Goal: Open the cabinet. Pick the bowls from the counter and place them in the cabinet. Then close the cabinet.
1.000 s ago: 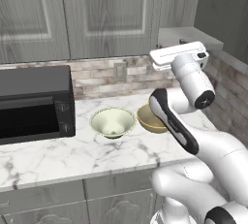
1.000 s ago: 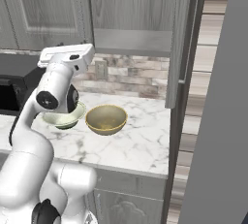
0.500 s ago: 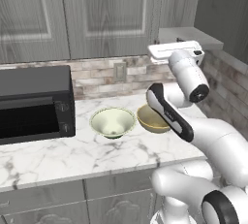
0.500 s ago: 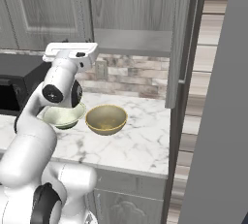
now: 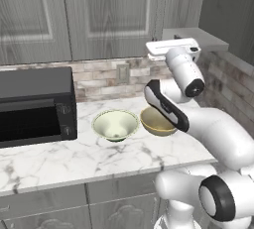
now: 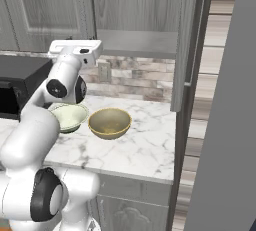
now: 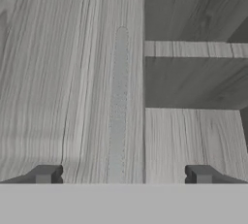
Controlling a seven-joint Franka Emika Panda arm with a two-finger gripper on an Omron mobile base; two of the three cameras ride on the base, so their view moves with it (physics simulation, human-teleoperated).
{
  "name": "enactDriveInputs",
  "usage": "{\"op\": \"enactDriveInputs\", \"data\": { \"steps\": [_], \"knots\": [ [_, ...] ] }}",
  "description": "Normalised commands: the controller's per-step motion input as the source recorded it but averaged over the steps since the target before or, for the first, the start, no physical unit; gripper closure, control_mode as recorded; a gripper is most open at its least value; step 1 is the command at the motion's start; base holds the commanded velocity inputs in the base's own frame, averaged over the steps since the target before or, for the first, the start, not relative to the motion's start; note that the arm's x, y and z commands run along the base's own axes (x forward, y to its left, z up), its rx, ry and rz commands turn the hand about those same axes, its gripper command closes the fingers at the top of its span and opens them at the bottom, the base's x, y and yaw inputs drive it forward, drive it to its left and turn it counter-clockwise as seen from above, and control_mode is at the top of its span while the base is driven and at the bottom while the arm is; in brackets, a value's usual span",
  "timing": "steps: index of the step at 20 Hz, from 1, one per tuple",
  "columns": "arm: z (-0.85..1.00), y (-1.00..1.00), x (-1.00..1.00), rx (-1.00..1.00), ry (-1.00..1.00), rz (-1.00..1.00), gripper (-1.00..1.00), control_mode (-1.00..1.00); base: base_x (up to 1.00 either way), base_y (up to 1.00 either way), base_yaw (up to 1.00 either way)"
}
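Two bowls sit side by side on the counter (image 5: 59,158): one cream bowl (image 5: 115,125) on the left, one tan bowl (image 6: 110,122) on the right. Farther back, up high, the claw (image 7: 121,175) is spread wide, holding nothing, maybe close to the cabinet (image 6: 145,22), one door swung open.

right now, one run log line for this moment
cabinet: right door open | bowls: both on counter | gripper: open, empty, facing cabinet
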Motion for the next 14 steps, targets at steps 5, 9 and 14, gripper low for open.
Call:
{"op": "enactDriveInputs", "data": {
  "steps": [5, 9, 14],
  "knots": [
    [-0.01, 0.01, 0.50, 0.00, 0.00, 0.00, -1.00, -1.00, 0.00, 0.00, 0.00],
    [-0.06, 0.04, 0.52, 0.00, 0.00, 0.00, -1.00, -1.00, 0.00, 0.00, 0.00],
    [-0.08, 0.07, 0.48, 0.00, 0.00, 0.00, -1.00, -1.00, 0.00, 0.00, 0.00]
  ]
}}
